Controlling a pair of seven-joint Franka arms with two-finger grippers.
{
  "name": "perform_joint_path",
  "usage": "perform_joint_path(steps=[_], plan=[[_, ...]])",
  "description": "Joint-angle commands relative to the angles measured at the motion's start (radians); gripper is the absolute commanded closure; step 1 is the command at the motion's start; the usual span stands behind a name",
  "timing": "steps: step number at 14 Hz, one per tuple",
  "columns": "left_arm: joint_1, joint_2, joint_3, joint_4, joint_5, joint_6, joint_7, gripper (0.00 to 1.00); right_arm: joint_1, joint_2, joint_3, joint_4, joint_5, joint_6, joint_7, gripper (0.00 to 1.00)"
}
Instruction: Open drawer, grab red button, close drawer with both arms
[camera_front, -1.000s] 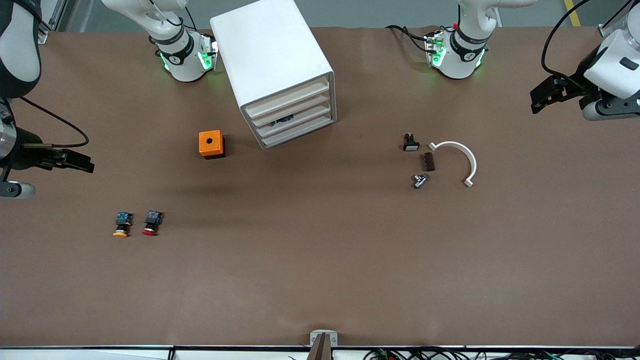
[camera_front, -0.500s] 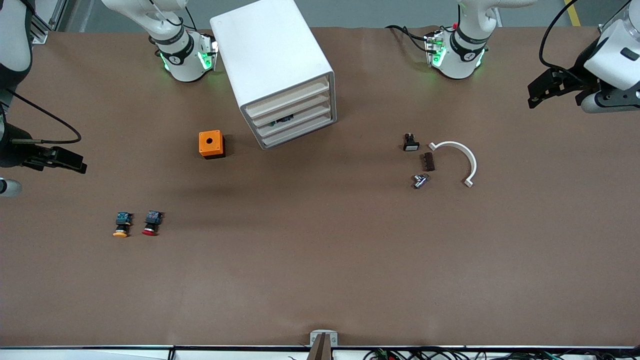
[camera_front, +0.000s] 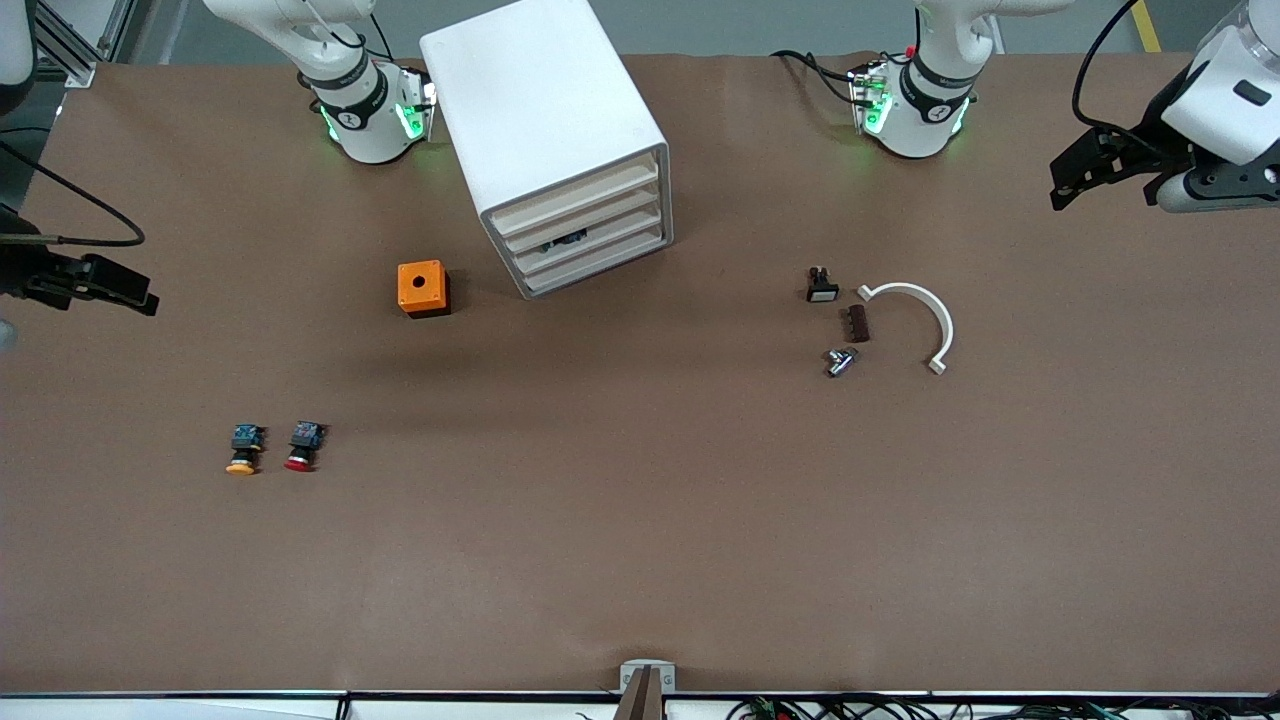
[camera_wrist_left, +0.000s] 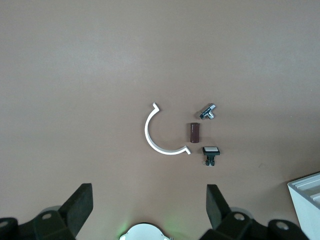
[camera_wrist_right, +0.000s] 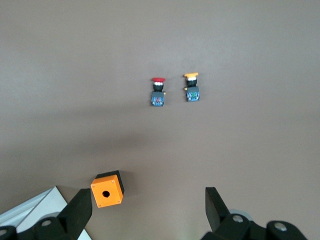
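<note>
The red-capped button (camera_front: 302, 447) lies on the brown table, nearer the front camera than the orange box; it also shows in the right wrist view (camera_wrist_right: 158, 92). The white drawer cabinet (camera_front: 545, 120) stands between the arm bases, and its drawers (camera_front: 585, 235) look shut. My right gripper (camera_front: 125, 292) is open and empty, over the table at the right arm's end, well apart from the button. Its jaws show wide apart in the right wrist view (camera_wrist_right: 147, 209). My left gripper (camera_front: 1075, 180) is open and empty over the left arm's end, as its wrist view (camera_wrist_left: 148, 207) shows.
A yellow-capped twin button (camera_front: 243, 449) lies beside the red one. An orange box with a hole (camera_front: 422, 288) sits near the cabinet. Toward the left arm's end lie a white arc (camera_front: 925, 315), a brown block (camera_front: 857, 323), a metal piece (camera_front: 840, 361) and a small switch (camera_front: 821, 285).
My right gripper has drawn back toward the right arm's end of the table and toward the bases. My left gripper has shifted slightly toward the bases. Nothing on the table moved.
</note>
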Motion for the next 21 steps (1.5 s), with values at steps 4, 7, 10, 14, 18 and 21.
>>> perform_joint_path(steps=[4,7,10,14,18,21], plan=[[0.009,-0.021,-0.005,-0.017,-0.011,0.023,0.021,0.0,-0.008,-0.152,0.005,-0.217,0.008,0.122,0.007,0.0],[0.009,-0.005,-0.001,0.011,-0.011,0.02,0.026,0.0,-0.008,-0.166,0.006,-0.224,0.008,0.141,0.007,0.0],[0.009,0.017,0.001,0.046,-0.011,0.017,0.021,0.0,-0.008,-0.174,0.006,-0.232,0.008,0.142,0.007,0.0],[0.009,0.026,0.001,0.054,-0.011,0.007,0.023,0.0,-0.008,-0.213,0.006,-0.295,0.008,0.175,0.007,0.0],[0.009,0.028,0.001,0.054,-0.011,0.007,0.023,0.0,-0.008,-0.218,0.006,-0.295,0.008,0.174,0.007,0.0],[0.009,0.029,0.001,0.052,-0.011,0.007,0.024,0.0,-0.008,-0.218,0.006,-0.29,0.008,0.171,0.007,0.0]])
